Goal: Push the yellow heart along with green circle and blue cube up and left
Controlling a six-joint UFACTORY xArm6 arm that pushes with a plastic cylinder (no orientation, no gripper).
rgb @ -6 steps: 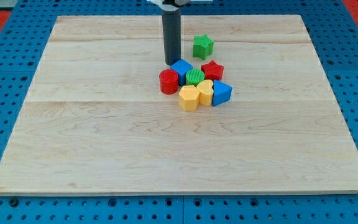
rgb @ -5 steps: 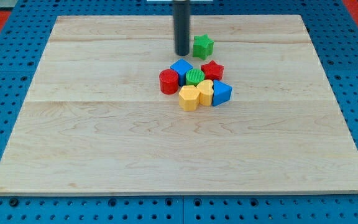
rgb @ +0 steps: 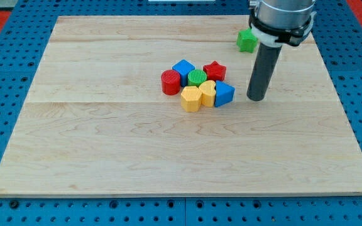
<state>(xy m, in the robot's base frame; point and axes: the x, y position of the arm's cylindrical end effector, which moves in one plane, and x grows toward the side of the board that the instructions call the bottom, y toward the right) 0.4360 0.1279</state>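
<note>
Pale wooden bench [rgb: 105, 138] is carrying a tight cluster near centre. My tip [rgb: 256, 99], the tool, is resting just right of the blue triangular block [rgb: 224, 94], touching nothing; a plain rod, it is holding nothing. Yellow heart block [rgb: 207, 93] is sitting beside it, ribbed green circle block [rgb: 197, 78] above. Risk: pushing leftward is likely dragging the yellow hexagon block [rgb: 191, 98] and red cylinder block [rgb: 170, 82] along, or scattering the cluster.

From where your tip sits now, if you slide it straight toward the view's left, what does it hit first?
Most likely the blue block at the cluster's right end, since my tip sits just to its right at about the same depth. The yellow heart lies right behind it.
</note>
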